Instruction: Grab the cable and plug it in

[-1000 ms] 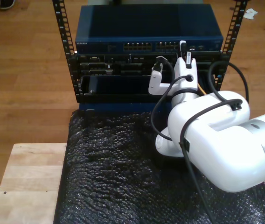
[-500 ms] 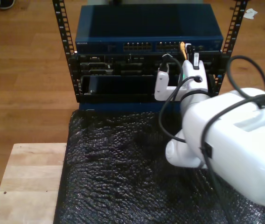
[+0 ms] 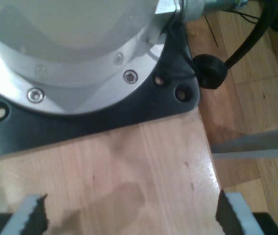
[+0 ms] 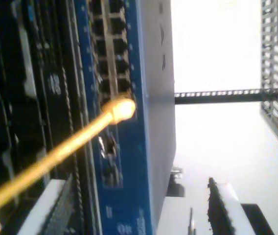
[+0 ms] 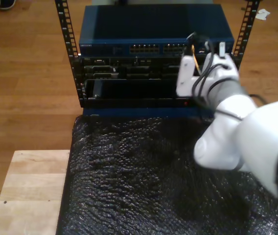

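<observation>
The yellow-orange cable [image 4: 56,156] runs up to the blue switch [image 4: 144,171], and its bright tip [image 4: 122,108] sits at the row of ports; I cannot tell whether it is seated. My second gripper [image 4: 139,210] is open, fingers [image 4: 222,210] wide apart, and the cable passes close by one of them. In the exterior view this gripper [image 5: 205,58] is at the switch front [image 5: 153,29], with the cable [image 5: 194,55] beside it. My first gripper [image 3: 131,220] is open above a wooden tabletop [image 3: 144,166], nothing between its fingers [image 3: 31,215].
The switch sits in a black rack [image 5: 65,39] above dark units [image 5: 124,73]. A black bubble-wrap mat [image 5: 129,176] covers the table, with bare wood [image 5: 31,191] at the exterior view's left. An arm's base plate [image 3: 80,112] and a black cable [image 3: 210,71] lie ahead of my first gripper.
The second arm has swung toward the exterior view's right and farther toward the switch, carrying the cable's tip up to the port row.
</observation>
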`<state>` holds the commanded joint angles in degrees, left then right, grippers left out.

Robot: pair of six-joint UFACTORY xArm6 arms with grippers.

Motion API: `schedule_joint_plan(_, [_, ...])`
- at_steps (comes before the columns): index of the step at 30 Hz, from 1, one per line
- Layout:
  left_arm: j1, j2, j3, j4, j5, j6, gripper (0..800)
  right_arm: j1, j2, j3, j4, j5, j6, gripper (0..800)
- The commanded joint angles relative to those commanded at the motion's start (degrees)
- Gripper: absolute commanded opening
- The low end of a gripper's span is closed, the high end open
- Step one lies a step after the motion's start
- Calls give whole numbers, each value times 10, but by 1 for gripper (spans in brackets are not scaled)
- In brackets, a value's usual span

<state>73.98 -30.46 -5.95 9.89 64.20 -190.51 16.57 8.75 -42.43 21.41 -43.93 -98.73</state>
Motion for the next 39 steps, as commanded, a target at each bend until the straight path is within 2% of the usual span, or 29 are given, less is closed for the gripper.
schedule_joint_plan(3, [0,0,0,0,0,0,800,-29,-33,1,-25,67,-21,676])
schedule_joint_plan(5, [0,0,-1,0,0,0,800,-55,-50,1,-42,113,-27,713])
schedule_joint_plan(16, [0,0,0,0,0,0,800,-193,-138,12,-140,341,-56,735])
schedule_joint_plan(18, [0,0,0,0,0,0,800,-214,-150,11,-144,389,-77,762])
schedule_joint_plan(28, [0,0,-1,0,0,0,800,-325,-180,-23,-142,599,-203,791])
schedule_joint_plan(39, [0,0,-1,0,0,0,800,-455,-239,-26,-142,792,-277,796])
